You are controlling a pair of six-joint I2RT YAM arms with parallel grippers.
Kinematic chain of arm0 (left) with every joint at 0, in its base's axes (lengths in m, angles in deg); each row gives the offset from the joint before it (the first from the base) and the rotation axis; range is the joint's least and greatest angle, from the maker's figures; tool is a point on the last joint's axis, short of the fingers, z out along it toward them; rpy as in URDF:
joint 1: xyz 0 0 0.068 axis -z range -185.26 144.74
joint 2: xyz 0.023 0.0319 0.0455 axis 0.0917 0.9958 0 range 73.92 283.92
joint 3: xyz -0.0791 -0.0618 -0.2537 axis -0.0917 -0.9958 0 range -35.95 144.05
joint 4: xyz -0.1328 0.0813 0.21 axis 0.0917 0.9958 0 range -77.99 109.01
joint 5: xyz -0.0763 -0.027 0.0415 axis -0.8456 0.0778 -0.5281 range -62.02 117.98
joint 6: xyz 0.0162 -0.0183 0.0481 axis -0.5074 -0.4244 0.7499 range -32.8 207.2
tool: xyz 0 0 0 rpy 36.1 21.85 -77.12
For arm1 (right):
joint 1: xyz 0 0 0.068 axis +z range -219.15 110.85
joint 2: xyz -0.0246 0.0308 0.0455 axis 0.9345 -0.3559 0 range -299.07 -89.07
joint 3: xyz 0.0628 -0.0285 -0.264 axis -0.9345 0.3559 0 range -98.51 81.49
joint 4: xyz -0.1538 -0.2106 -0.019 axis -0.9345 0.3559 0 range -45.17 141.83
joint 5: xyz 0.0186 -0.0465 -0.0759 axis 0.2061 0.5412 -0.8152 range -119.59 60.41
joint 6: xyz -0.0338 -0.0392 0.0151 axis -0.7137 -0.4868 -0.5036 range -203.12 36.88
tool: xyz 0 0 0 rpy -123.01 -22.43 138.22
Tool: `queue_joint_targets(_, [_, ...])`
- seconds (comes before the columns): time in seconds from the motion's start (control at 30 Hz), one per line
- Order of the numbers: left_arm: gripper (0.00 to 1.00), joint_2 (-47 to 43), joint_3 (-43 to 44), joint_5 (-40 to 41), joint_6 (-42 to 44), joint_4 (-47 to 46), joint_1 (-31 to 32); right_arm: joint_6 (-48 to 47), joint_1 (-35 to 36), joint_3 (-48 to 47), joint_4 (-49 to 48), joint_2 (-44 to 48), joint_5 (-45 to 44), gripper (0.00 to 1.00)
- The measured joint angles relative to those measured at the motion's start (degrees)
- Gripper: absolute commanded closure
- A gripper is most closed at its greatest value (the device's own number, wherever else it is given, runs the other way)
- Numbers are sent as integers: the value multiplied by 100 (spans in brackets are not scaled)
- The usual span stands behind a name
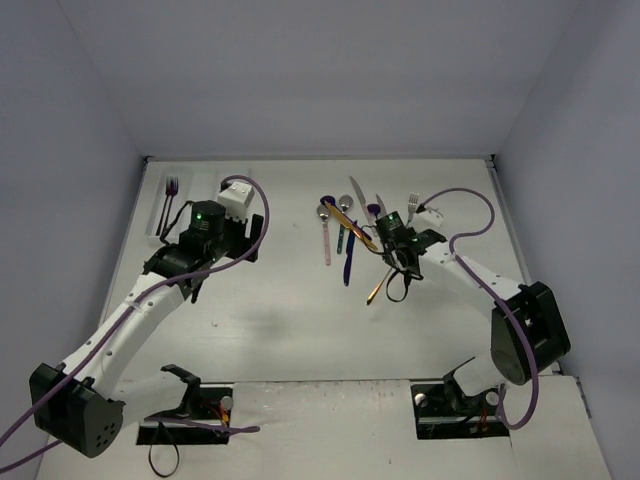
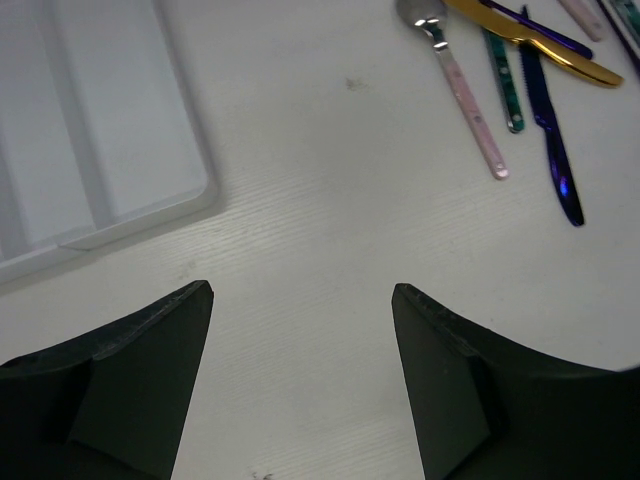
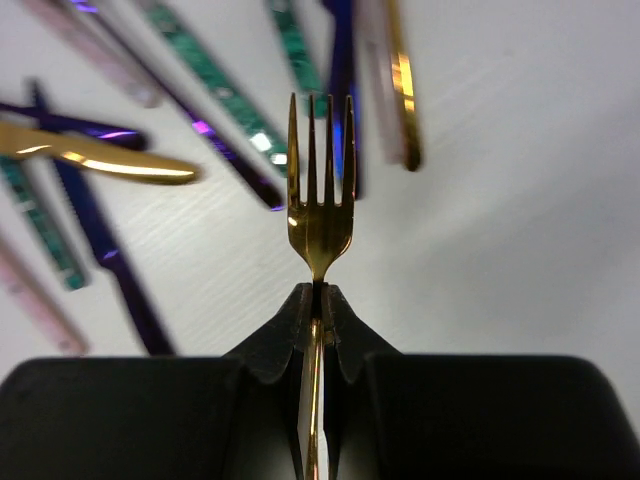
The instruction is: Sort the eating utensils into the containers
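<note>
The white tray [image 2: 120,130] lies far left on the tabletop [image 1: 300,320], its long compartments running away from the arms. Two dark forks lie lengthwise in one of them. Beside the tray's corner hangs the left tool [image 2: 300,300], fingers spread wide and empty. Further right, a pink-handled spoon [image 2: 465,95], gold knife [image 2: 540,45] and blue knife [image 2: 550,140] lie loose, the gold knife across the blue one. Above them the right tool [image 3: 318,300] pinches the neck of a gold fork [image 3: 320,215]. The fork is polished, with four tines pointing straight out past the fingertips, and its handle runs back between them.
</note>
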Motion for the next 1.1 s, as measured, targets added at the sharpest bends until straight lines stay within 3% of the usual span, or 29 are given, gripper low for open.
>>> queue_joint_targets(0.23, [30,0,0,-745,-673,-207,755,-571,700,-1319,2,31,-164,100])
queue_joint_targets(0.5, [30,140,-9,-1355,-1665,-1341,1552,-776,1013,-1967,56,32,-99,100])
queue_joint_targets(0.83, [31,839,-339,-1845,-2440,-2225,1809,-690,1023,-2181,135,151,158,100])
queue_joint_targets(1.1, [46,1059,-435,-2291,-2901,-2790,1845,-658,1023,-2260,155,447,245,100])
